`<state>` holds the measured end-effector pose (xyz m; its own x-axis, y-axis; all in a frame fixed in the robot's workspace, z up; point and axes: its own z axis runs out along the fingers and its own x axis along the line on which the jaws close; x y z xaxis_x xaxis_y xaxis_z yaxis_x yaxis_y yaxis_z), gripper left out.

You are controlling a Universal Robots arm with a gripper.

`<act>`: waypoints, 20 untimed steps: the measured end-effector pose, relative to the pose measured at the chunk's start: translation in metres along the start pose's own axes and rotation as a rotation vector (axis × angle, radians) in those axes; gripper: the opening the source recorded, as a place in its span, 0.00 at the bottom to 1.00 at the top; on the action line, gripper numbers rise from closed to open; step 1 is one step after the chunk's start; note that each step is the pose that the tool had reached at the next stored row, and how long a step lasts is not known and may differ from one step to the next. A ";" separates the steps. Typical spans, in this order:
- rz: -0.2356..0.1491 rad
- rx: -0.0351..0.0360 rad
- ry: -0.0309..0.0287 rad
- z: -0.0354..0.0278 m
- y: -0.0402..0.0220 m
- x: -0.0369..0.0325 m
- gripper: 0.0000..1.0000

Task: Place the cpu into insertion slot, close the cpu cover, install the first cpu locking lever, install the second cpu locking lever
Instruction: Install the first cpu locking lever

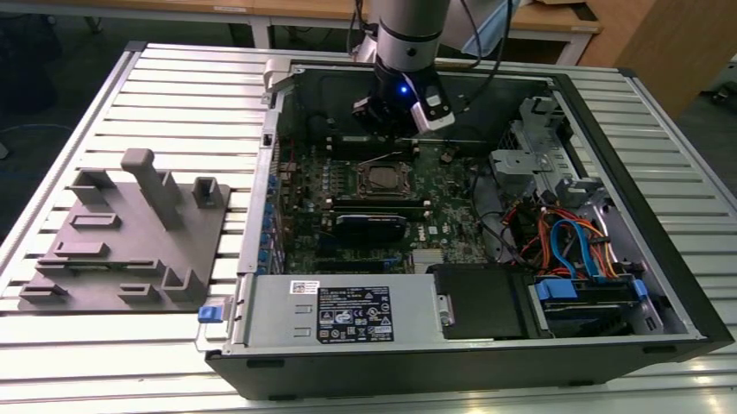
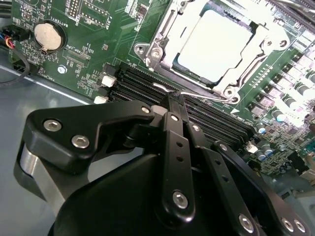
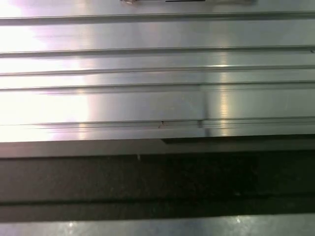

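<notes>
Beside the insertion slot (image 2: pixel 156 51), in the second wrist view: gripper (image 2: pixel 172 101) with fingers pressed together, holding nothing, tips against a wire locking lever (image 2: pixel 206 97), apparently to push it. Within the slot, cpu (image 2: pixel 216 44) seated flat, cpu cover (image 2: pixel 263 34) closed over it to retain it.

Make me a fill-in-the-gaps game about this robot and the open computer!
The cpu cover is ___ over the cpu. The round battery sits on the ___ circuit board. The gripper is by the long ___ memory slots. The grey tray lies toward the exterior view's ___ of the computer case.
Missing: closed; green; black; left.
</notes>
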<state>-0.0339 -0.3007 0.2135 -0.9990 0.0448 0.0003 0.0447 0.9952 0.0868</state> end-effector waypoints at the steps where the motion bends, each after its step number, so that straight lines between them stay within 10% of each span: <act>1: 0.000 0.0000 0.0000 0.0000 0.0000 0.0008 0.10; 20: 0.000 -0.0029 0.0002 -0.0077 0.0002 0.0166 0.10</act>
<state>-0.0506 -0.3004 0.2213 -0.9990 0.0447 0.0005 0.0446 0.9950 0.0897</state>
